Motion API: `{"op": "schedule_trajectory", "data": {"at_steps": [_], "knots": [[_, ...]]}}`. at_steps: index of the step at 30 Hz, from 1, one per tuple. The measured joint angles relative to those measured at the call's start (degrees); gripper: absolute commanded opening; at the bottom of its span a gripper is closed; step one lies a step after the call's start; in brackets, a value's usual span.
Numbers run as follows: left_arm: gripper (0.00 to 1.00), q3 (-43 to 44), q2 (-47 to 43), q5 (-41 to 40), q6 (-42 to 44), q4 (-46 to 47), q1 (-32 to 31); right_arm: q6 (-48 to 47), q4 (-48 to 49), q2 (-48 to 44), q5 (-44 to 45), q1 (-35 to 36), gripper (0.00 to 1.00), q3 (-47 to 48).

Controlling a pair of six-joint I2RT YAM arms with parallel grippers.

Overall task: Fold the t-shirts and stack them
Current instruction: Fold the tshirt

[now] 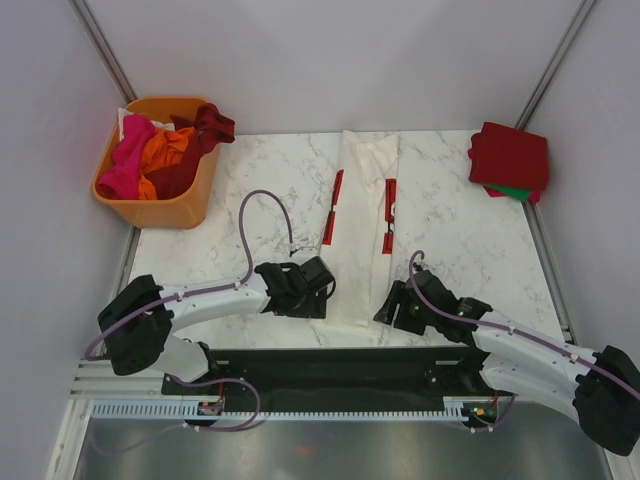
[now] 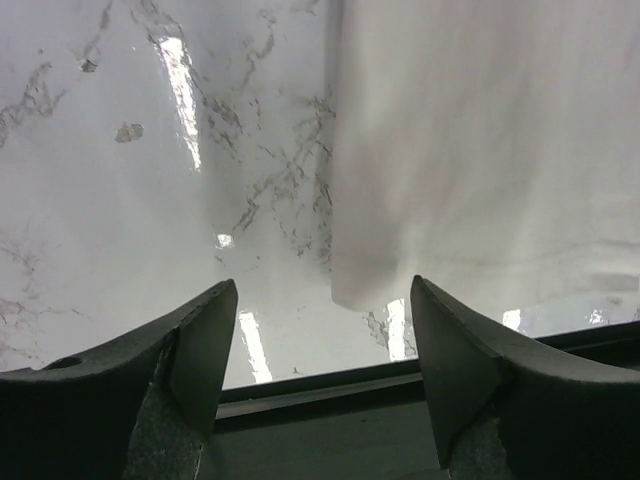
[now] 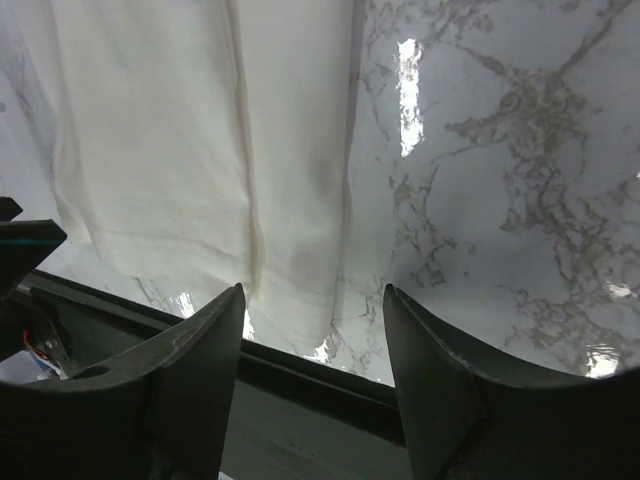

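The cream-white t-shirt (image 1: 362, 225) with red print lies folded into a long narrow strip down the table's middle. Its near hem shows in the left wrist view (image 2: 480, 160) and the right wrist view (image 3: 200, 150). My left gripper (image 1: 322, 288) is open and empty just left of the hem's left corner. My right gripper (image 1: 390, 305) is open and empty just right of the hem's right corner. Folded red and green t-shirts (image 1: 510, 160) are stacked at the back right. Pink, orange and dark red t-shirts (image 1: 160, 150) are heaped in the basket.
The orange plastic basket (image 1: 160, 212) stands at the back left, partly off the marble table (image 1: 460, 240). The table's dark front rail (image 1: 350, 365) runs close under both grippers. Grey walls close in both sides.
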Motion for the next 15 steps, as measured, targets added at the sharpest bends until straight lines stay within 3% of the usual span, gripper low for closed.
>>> {"op": "schedule_trajectory", "data": {"at_steps": [10,15], "knots": [[0.67,-6.0,0.5,5.6,0.0,8.0,3.2,3.9,6.8,1.8,-1.9,4.1,0.46,-2.7],[0.54,-7.5,0.0,6.0,0.1,10.2,3.3,5.8,9.4,2.3,-2.1,5.7,0.26,-4.2]]}}
